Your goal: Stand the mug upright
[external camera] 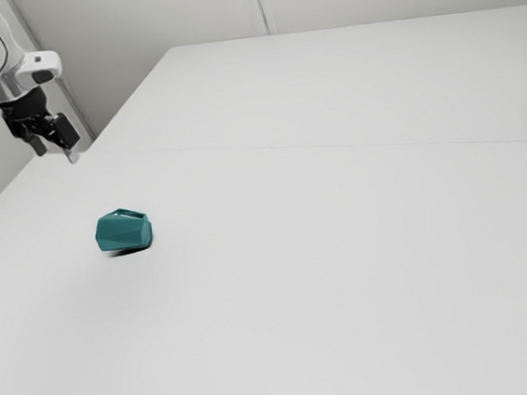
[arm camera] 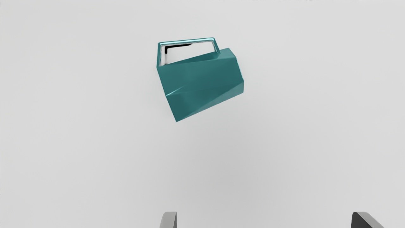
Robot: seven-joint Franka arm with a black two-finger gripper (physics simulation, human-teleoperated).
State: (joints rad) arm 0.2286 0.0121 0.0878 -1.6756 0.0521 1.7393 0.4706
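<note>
1. Teal faceted mug (external camera: 123, 231), left of centre in the exterior view: on its side on the smooth white table (external camera: 346, 283), not upright. Flat facets probably keep it from rolling.
2. Its angular loop handle (arm camera: 186, 41) juts from the side away from the fingertips; likely braces it too.
3. Black two-finger gripper (external camera: 57, 152), upper left, raised clear of the mug: fingers spread, nothing between them. Gap presumably meant to straddle the body.

The teal, faceted mug (external camera: 118, 235) lies on its side, angular handle (arm camera: 186, 41) attached, at the exterior view's middle left.
</note>
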